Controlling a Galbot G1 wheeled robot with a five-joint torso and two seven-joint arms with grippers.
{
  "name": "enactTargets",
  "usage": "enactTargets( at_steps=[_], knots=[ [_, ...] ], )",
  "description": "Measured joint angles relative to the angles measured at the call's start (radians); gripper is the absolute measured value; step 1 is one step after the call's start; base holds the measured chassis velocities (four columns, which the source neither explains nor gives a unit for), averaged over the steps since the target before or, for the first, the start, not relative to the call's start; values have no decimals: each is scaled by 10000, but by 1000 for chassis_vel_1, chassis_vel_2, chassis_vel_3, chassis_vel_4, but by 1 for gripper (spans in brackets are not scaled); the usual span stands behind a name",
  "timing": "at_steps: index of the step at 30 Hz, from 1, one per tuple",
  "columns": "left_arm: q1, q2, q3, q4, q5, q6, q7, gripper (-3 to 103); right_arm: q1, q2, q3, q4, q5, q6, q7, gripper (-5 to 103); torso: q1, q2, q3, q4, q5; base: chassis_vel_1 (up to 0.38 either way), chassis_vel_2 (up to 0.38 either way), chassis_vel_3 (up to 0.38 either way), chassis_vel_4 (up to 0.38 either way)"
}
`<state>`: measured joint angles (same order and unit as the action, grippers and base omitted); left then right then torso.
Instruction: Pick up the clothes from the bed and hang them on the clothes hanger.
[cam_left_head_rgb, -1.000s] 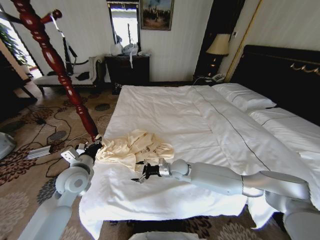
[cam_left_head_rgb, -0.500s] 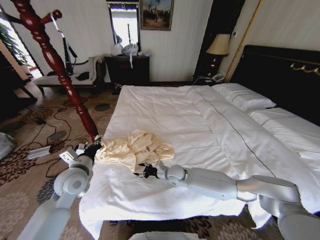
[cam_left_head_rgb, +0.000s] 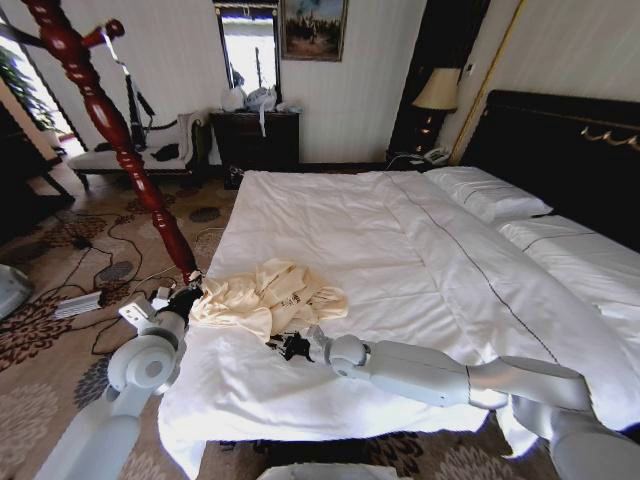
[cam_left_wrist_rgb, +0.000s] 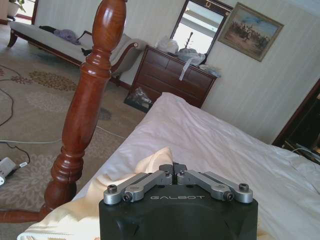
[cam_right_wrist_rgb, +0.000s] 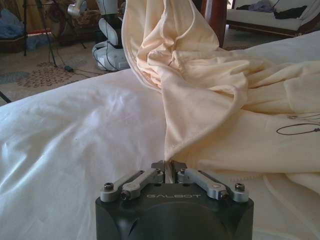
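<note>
The clothes (cam_left_head_rgb: 268, 298), a crumpled cream garment, lie near the left front corner of the bed (cam_left_head_rgb: 400, 230). My left gripper (cam_left_head_rgb: 186, 297) sits at the garment's left edge, just off the mattress side. In the left wrist view it (cam_left_wrist_rgb: 173, 169) is shut with cream fabric (cam_left_wrist_rgb: 150, 167) gathered at its tips. My right gripper (cam_left_head_rgb: 290, 346) rests on the sheet at the garment's near hem. The right wrist view shows it (cam_right_wrist_rgb: 170, 166) closing on a hanging fold of the clothes (cam_right_wrist_rgb: 210, 100). A thin dark wire (cam_right_wrist_rgb: 300, 129) lies on the fabric; I cannot tell whether it belongs to the clothes hanger.
A red turned wooden post (cam_left_head_rgb: 120, 140) leans up from the floor beside the bed's left edge, close to my left arm. Cables and a power strip (cam_left_head_rgb: 78, 303) lie on the patterned carpet. Pillows (cam_left_head_rgb: 490, 195) and a dark headboard are at the far right.
My right forearm has slid left and lower across the sheet, bringing its gripper in under the garment's near hem. The left arm and the garment have stayed put.
</note>
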<state>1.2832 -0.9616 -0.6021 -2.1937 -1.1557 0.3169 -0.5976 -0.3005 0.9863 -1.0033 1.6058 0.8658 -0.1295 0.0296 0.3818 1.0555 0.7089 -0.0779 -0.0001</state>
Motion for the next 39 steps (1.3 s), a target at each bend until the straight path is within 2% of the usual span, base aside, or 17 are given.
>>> enactTargets(
  at_steps=[1, 4, 9, 12, 15, 18, 20, 24, 25, 26, 28, 31, 32, 34, 35, 36, 39],
  knots=[
    [0, 0, 0, 0, 0, 0, 0, 0, 0, 0, 0, 0, 0, 0, 0, 14, 0, 0, 0, 0, 0, 0, 0, 0, 0],
    [58, -4, -88, -57, -70, 0, -32, 0, -333, 163, 168, -149, -220, -28, 312, 2, 0, 0, 0, 0, 0, 0, 0, 0, 0],
    [123, 127, -229, -136, -178, 0, -70, 0, -672, 276, 580, -246, -246, -45, 988, 0, 0, 0, 0, 1, 1, 0, 0, 0, 0],
    [124, 188, -297, -182, -271, 0, -106, 0, -714, 194, 810, -169, -185, 75, 1060, 0, 0, 0, 0, 1, 1, 0, 0, 0, 0],
    [112, 345, -430, -286, -472, -1, -140, 0, -752, -89, 1429, 206, 129, 521, 844, 0, 0, -1, 0, 1, 1, 0, 0, 0, 0],
    [7, 873, -634, -492, -807, -78, -91, 0, -853, -582, 2585, 1100, 859, 1295, 234, 0, 0, 0, 0, 1, -1, 0, 0, 0, 0],
    [-40, 1098, -731, -551, -917, -112, -25, 0, -922, -733, 2974, 1440, 1102, 1404, 186, 0, 0, 0, 1, 1, 0, 0, 0, 0, 0],
    [-440, 2286, -1528, -698, -1840, -354, 403, 0, -1286, -1510, 5401, 3011, 2691, 1512, 461, 0, 0, 0, 0, 1, 1, 0, 0, 0, 0],
    [-554, 2522, -1709, -699, -2041, -410, 520, 0, -1336, -1686, 5885, 3264, 2967, 1522, 488, 0, 1, 0, 0, 0, 2, 0, 0, 0, 0],
    [-554, 2522, -1709, -699, -2041, -410, 520, 0, -1336, -1686, 5885, 3264, 2967, 1522, 488, 0, 1, 0, 0, 0, 2, 0, 0, 0, 0],
    [-885, 3177, -2261, -670, -2632, -562, 805, 0, -1428, -2214, 7156, 3899, 3604, 1594, 569, 0, 1, -1, 1, -2, 2, 0, 0, 0, 0],
    [-1329, 4152, -3003, -586, -3558, -717, 1128, 0, -1471, -2974, 8929, 4602, 4121, 1678, 815, 0, 1, -1, 1, -1, 1, 0, 0, 0, 0],
    [-1329, 4152, -3003, -586, -3558, -717, 1128, 0, -1471, -2974, 8929, 4602, 4121, 1678, 815, 0, 1, -1, 1, -1, 1, 0, 0, 0, 0],
    [-1600, 5003, -3607, -397, -4010, -885, 1537, 0, -1453, -3611, 10207, 4981, 4418, 1698, 1056, 0, 1, 0, 0, 0, 1, 0, 0, 0, 0],
    [-1600, 5003, -3607, -397, -4010, -885, 1537, 0, -1453, -3611, 10207, 4981, 4418, 1698, 1056, 0, 1, 0, 0, 0, 1, 0, 0, 0, 0],
    [-1744, 5318, -3790, -300, -4158, -944, 1669, 0, -1441, -3857, 10626, 5069, 4527, 1708, 1123, 0, 1, 0, 0, 1, 2, 0, 0, 0, 0],
    [-2811, 6658, -4124, 154, -5025, -1062, 1918, 0, -1383, -5061, 12452, 5227, 5104, 1752, 1226, 0, 1, 0, 0, -1, 4, 0, 0, 0, 0]
  ],
)
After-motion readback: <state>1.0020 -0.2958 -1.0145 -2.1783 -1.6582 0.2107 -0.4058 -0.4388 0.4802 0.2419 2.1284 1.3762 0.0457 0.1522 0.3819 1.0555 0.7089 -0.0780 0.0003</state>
